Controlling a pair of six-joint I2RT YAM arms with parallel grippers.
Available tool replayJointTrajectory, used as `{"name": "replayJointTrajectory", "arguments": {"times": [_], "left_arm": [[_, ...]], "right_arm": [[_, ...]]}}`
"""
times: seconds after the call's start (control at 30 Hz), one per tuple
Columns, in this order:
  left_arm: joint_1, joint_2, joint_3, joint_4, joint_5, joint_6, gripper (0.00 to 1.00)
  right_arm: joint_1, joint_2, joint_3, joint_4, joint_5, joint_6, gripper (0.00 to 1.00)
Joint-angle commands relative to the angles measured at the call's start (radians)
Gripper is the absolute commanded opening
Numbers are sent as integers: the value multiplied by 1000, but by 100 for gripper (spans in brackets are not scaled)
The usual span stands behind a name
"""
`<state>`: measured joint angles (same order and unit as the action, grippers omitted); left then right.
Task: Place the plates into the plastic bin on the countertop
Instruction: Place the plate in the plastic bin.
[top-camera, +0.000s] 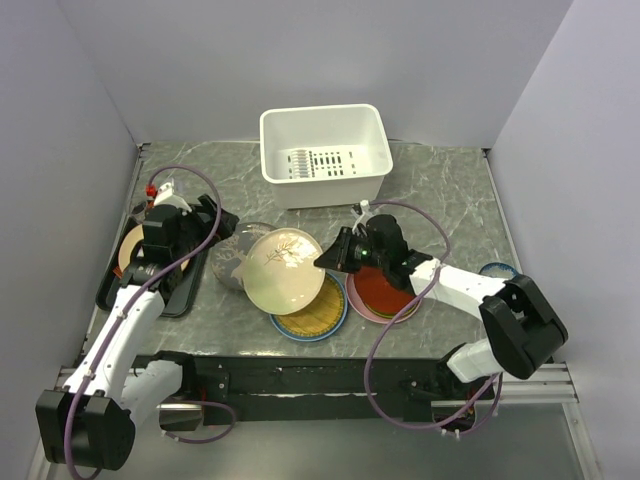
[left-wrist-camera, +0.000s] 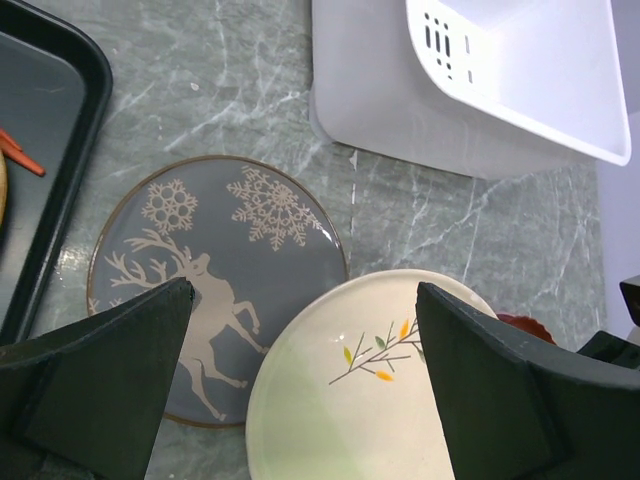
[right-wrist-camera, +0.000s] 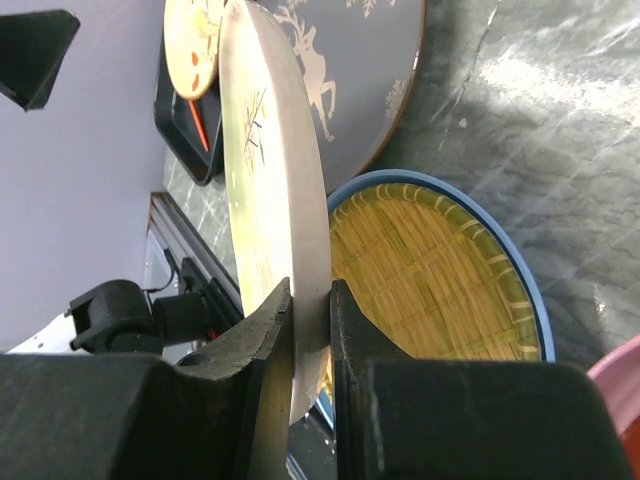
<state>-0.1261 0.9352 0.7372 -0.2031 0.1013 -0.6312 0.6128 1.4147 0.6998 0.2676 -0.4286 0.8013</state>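
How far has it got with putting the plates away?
Nothing is done yet: the white plastic bin is empty. The right jaws hold the cream leaf-sprig plate by its rim. Waiting: the grey deer plate, yellow woven disc, blue plate, red plate, pink plate.

Bin (top-camera: 330, 190) at back, sprig plate (top-camera: 283, 268) above woven disc (top-camera: 318, 312), tray (left-wrist-camera: 45, 170) far left

— What colours have you got there?
— You have a cream plate (top-camera: 283, 268) with a leaf sprig, a grey plate (left-wrist-camera: 215, 270) with pale deer and snowflakes, and a yellow woven disc (right-wrist-camera: 430, 290) on a blue plate (right-wrist-camera: 536, 320).
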Motion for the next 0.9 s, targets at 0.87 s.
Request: {"name": "replayJointTrajectory", "arguments": {"times": [0.87], "left_arm": [[-4, 178, -5, 157, -41, -19, 99]], "right_arm": [[-110, 10, 173, 174, -220, 36, 0]]}}
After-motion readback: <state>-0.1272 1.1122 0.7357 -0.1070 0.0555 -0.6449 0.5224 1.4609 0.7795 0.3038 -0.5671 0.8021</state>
